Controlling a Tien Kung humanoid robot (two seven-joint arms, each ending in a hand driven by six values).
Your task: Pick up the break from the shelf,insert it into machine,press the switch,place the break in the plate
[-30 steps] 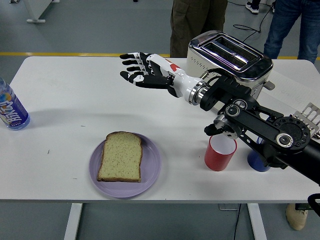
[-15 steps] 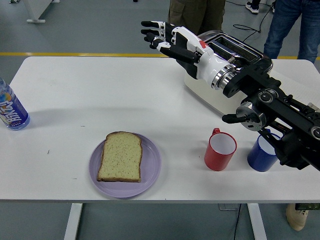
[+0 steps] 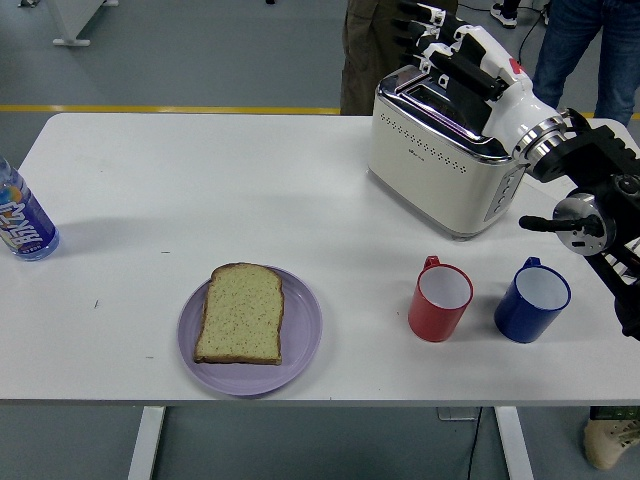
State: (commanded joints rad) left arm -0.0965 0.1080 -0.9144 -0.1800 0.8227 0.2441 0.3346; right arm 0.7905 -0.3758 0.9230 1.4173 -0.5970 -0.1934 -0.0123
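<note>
A slice of bread (image 3: 241, 313) lies flat on the purple plate (image 3: 304, 335) near the table's front edge. The white and chrome toaster (image 3: 440, 160) stands at the back right with both slots showing nothing in them. My right hand (image 3: 432, 32) hovers high above the toaster's far end, fingers spread and holding nothing. Its black forearm (image 3: 590, 190) enters from the right edge. No left arm shows.
A red mug (image 3: 440, 300) and a blue mug (image 3: 532, 299) stand in front of the toaster. A blue bottle (image 3: 22, 222) stands at the left table edge. People stand beyond the far side of the table.
My right hand has swung from above the table's middle up and to the right, ending over the toaster. The arm no longer covers the mugs. The bread stayed on the plate.
</note>
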